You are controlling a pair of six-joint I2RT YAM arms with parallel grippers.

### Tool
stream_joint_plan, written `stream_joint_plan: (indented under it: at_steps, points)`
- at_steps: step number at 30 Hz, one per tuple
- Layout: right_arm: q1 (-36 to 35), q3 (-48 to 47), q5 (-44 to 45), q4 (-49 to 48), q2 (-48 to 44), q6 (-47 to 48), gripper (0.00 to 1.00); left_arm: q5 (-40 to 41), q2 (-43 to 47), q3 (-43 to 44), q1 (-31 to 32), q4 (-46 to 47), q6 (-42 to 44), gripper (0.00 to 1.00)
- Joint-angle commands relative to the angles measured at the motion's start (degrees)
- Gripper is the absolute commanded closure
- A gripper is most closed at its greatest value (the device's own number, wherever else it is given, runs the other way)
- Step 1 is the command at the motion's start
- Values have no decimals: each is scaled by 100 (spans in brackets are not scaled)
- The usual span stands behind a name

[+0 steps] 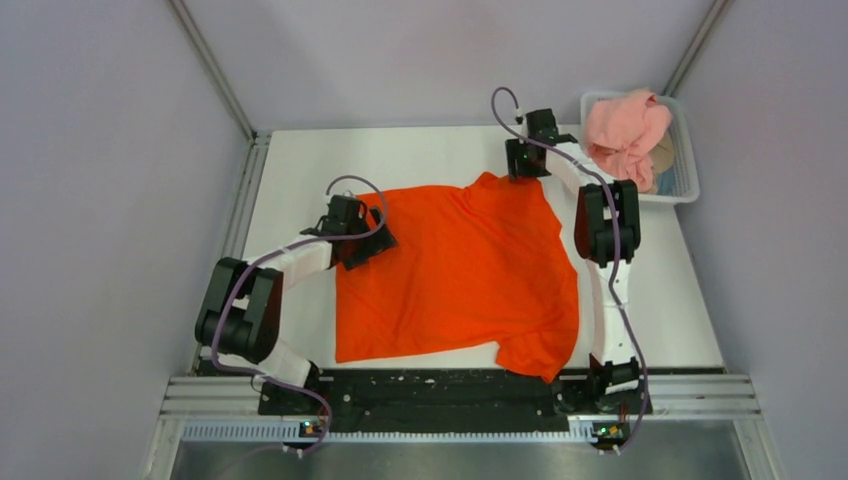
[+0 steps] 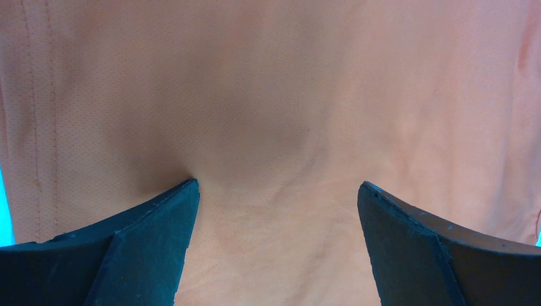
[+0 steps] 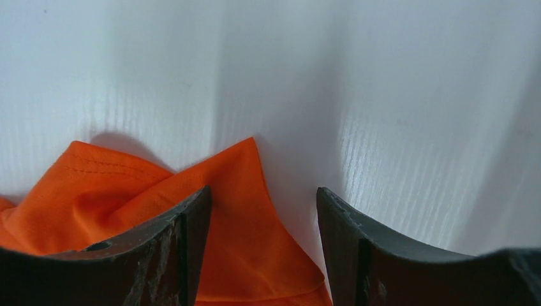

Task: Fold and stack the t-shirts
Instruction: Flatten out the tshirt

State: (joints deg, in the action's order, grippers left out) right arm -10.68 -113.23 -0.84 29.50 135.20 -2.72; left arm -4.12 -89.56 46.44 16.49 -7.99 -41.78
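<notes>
Where the two arms are bolted, a ribbed metal rail (image 1: pixel 450 395) runs along the near edge of the white tabletop (image 1: pixel 300 165). Plain pale grey walls (image 1: pixel 430 60) close the station on three sides. I note a white mesh basket (image 1: pixel 690 185) at the far right corner of the tabletop. The pink shirt (image 1: pixel 625 130) sits bunched in it, heaped above the rim.

The orange shirt (image 1: pixel 470 270) lies spread across the middle of the tabletop. It is mostly flat, with one rumpled corner reaching the near rail on the right side.

The left tool (image 1: pixel 372 243) rests at the shirt's far left corner. Its wrist camera shows the jaws set wide apart with the tips down at the fabric, which dimples at one tip. Nothing is pinched between them.

The right tool (image 1: pixel 522 168) stands at the shirt's far edge, near the basket but apart from it. Its wrist camera shows the jaws part-way apart. A pointed fold of the orange cloth lies in the gap and under one jaw, with bare tabletop beyond. The jaws are not clamped on the cloth.

The two shirts lie well apart.
</notes>
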Motion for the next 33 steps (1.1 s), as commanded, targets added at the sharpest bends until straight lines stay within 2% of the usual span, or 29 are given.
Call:
stream_joint_plan:
  at_steps: [1,3,7,12,16,19,22,24,27,29,30,33]
  points:
    - [62,-448,22,181,245,239,41,-32,-256,111,-41,-38,127,1]
    - [59,-492,8,177,294,237,49,-16,-321,145,-41,-47,119,1]
    - [62,-450,-230,7,171,484,84,-82,-404,191,-41,-72,109,1]
    - [57,-124,-761,-256,-474,812,100,-139,-364,165,-42,-80,91,1]
    - [-41,1206,-1381,-769,-1767,1344,100,-218,-249,33,-41,33,54,1]
    - [-349,2832,-1245,-1255,-2830,1868,100,-284,-181,-60,-42,107,22,1]
    - [-931,4055,-887,-1618,-3697,2099,100,-346,-150,-129,-46,165,21,1]
    - [-1327,4701,-992,-1717,-4122,2058,100,-386,-172,-163,-42,216,-15,1]
    - [-2039,5556,-876,-1730,-4588,2155,94,-492,-189,-173,-46,215,10,1]
    - [-2419,5975,-686,-1588,-4848,2059,84,-483,-178,-223,-41,279,-9,1]
    - [-2511,6135,-629,-1530,-4952,1945,71,-488,-162,-241,-41,292,-24,1]
    - [-2587,6484,-773,-1475,-5468,1738,57,-505,-138,-254,-41,297,-22,1]
